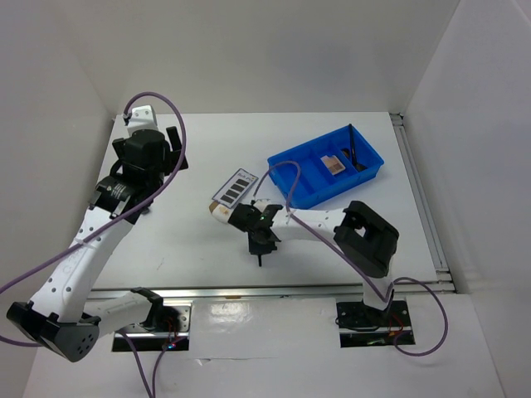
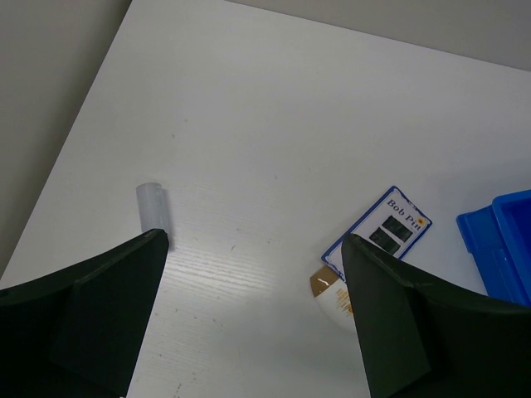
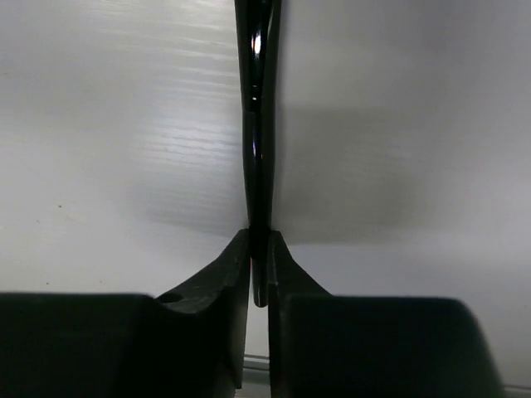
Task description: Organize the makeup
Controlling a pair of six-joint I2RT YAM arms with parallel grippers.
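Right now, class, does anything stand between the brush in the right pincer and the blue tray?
Nothing on the table does. The right pincer holds the brush; only that arm's own cable crosses the tray. The palette and sponge lie on the other side.

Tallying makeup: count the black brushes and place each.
2. First brush leans in the blue tray; second brush is clamped in the right gripper over the table. Others could be hidden.

Probably a lab, white-walled test booth (image 1: 265, 50)
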